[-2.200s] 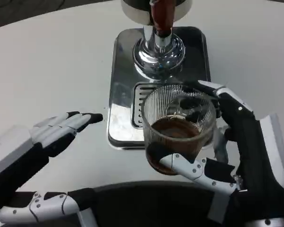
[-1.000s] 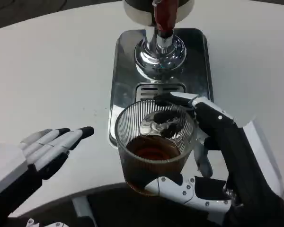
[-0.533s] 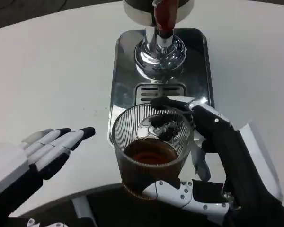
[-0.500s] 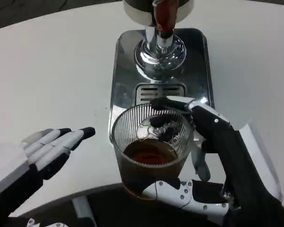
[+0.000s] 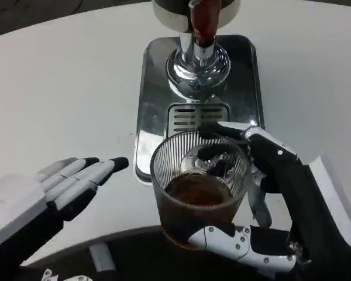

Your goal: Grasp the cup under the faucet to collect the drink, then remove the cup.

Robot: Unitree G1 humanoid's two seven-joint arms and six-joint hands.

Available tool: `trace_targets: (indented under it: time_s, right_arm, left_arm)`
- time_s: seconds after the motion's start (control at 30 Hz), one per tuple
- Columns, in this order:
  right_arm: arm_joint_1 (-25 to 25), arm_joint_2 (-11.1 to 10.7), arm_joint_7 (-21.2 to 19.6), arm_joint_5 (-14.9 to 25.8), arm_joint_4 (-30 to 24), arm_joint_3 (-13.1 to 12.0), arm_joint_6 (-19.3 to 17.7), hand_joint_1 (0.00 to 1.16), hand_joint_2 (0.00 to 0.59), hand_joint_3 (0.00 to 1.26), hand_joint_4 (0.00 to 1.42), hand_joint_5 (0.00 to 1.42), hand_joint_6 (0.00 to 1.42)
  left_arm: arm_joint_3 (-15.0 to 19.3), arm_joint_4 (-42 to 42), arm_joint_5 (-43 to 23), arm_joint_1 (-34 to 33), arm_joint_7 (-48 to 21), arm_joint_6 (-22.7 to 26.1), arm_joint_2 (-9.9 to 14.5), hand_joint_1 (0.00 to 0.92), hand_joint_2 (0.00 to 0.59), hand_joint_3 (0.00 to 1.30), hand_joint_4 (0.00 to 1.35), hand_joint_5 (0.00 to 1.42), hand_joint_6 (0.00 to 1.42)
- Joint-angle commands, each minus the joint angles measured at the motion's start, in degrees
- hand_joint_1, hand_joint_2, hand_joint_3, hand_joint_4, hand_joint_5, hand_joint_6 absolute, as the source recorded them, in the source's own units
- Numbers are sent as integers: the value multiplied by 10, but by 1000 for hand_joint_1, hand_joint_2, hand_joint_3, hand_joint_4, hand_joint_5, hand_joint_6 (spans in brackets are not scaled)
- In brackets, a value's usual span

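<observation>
A ribbed clear glass cup (image 5: pixel 200 184) with dark brown drink in its bottom is held near the table's front edge, in front of the dispenser's metal base (image 5: pixel 155 88). My right hand (image 5: pixel 269 199) grips it, fingers round its far side and thumb under its near side. The faucet (image 5: pixel 202 26) with its red-brown handle stands at the top, above the slotted drip grate (image 5: pixel 190 116). My left hand (image 5: pixel 64 187) is held flat and open above the table to the cup's left, apart from it.
The shiny dispenser tray takes up the middle of the white table (image 5: pixel 64 88). A dark curved edge (image 5: pixel 123 252) runs along the bottom below the cup.
The cup, held by my right hand, has come away from the drip grate toward me, then shifted slightly right. My left hand has edged forward and right.
</observation>
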Motion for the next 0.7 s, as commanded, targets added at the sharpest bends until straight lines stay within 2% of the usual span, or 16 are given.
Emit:
trace_targets:
  time_s: [0.03, 0.4, 0.7]
  right_arm:
    - [11, -1, 2, 13, -23, -2, -28, 892, 166, 979, 1134, 1370, 1424]
    - [27, -5, 14, 25, -34, -12, -25, 888, 172, 979, 1148, 1369, 1424]
    - [36, -5, 22, 22, -37, -6, -25, 885, 175, 981, 1148, 1369, 1424]
  left_arm:
    - [-8, -4, 0, 2, -9, 1, 8, 0, 118, 0, 0, 0, 0]
    - [-15, -17, -1, -8, -14, 6, 15, 0, 118, 0, 0, 0, 0]
    - [-11, -26, -5, -4, -18, 5, 17, 0, 118, 0, 0, 0, 0]
